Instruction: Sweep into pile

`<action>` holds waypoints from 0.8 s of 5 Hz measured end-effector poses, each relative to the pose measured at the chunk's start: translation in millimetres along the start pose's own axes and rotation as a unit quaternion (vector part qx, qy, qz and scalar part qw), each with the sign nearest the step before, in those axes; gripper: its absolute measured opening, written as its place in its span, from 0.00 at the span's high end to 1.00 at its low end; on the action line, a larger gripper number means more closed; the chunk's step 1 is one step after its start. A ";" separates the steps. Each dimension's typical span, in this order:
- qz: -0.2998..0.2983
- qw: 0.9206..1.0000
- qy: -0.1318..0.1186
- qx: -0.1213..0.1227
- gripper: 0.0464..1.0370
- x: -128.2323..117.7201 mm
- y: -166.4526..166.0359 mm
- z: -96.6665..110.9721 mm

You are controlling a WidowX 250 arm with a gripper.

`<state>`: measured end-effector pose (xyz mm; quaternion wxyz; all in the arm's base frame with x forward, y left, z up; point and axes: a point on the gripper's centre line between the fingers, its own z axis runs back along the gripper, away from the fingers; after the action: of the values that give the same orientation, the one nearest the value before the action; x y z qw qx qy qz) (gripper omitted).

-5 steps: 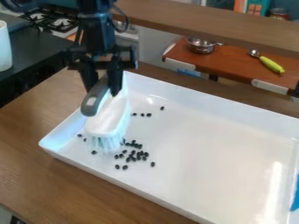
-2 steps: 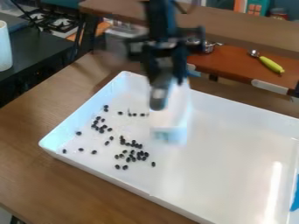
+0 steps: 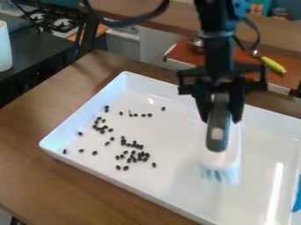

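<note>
- Your claw (image 3: pixel 221 117) pinches the brush (image 3: pixel 223 156) over the tray's (image 3: pixel 83 116) middle.
- The beans (image 3: pixel 140 154) lie scattered toward the tray's left end, leftward of your claw.
- The brush's long axis points to the tray's near side.

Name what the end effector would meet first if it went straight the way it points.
Pointing down, the end effector holds the brush; its bristles would likely meet the tray floor first, though any gap is unclear.
</note>
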<state>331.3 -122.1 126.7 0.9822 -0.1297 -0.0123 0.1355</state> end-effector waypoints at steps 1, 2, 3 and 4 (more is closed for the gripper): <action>-0.018 1.000 0.000 0.013 0.56 -10.9 -0.3 -17.1; -0.021 0.999 0.013 0.026 0.56 -22.1 10.3 -33.6; -0.039 0.999 0.004 0.025 0.56 -28.5 19.5 -37.5; -0.036 0.999 0.001 0.027 0.56 -29.0 38.0 -34.0</action>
<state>295.3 -103.1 84.4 0.9895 -0.1029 -0.0123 0.1006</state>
